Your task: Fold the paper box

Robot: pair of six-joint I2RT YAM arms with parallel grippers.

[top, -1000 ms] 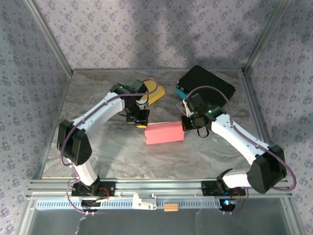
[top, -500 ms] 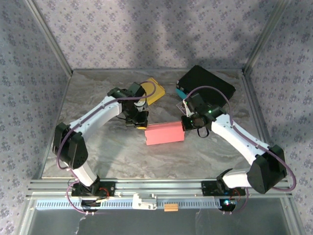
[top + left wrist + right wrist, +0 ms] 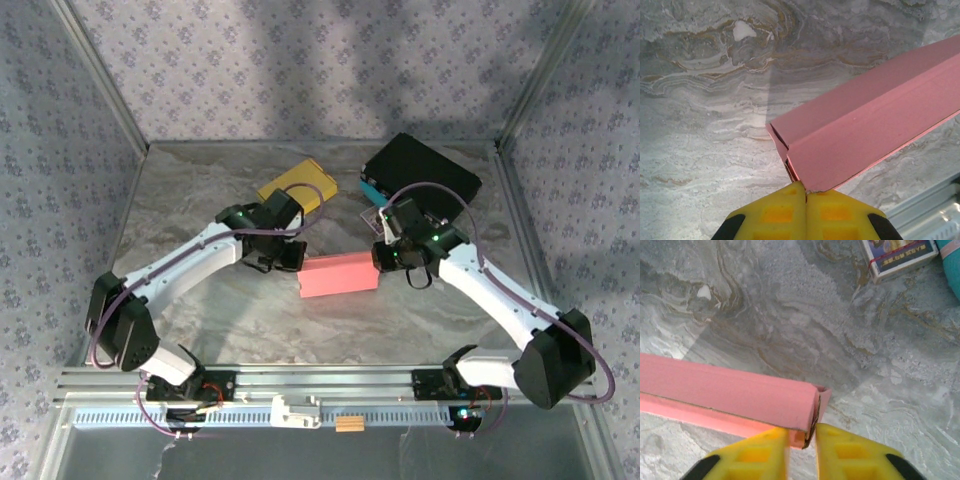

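Note:
The pink paper box (image 3: 338, 274) is held up, folded into a long closed shape, above the middle of the marble table. My left gripper (image 3: 293, 262) is at its left end. In the left wrist view the yellow fingers (image 3: 775, 212) are pressed together, shut, with their tips (image 3: 806, 189) touching the lower corner of the box (image 3: 865, 130). My right gripper (image 3: 383, 258) is at the right end. In the right wrist view its jaws (image 3: 802, 432) stand slightly apart, with the end corner of the box (image 3: 730, 395) and its small side flap (image 3: 823, 399) in the gap.
A yellow flat object (image 3: 298, 186) lies behind the left arm. A black case (image 3: 422, 170), a teal item (image 3: 370, 188) and a small card pack (image 3: 897, 255) sit at the back right. Metal frame posts and patterned walls enclose the table.
The left arm has turned, keeping its shut tips at the box's left end and uncovering more of the yellow object. The right gripper's jaws have parted a little.

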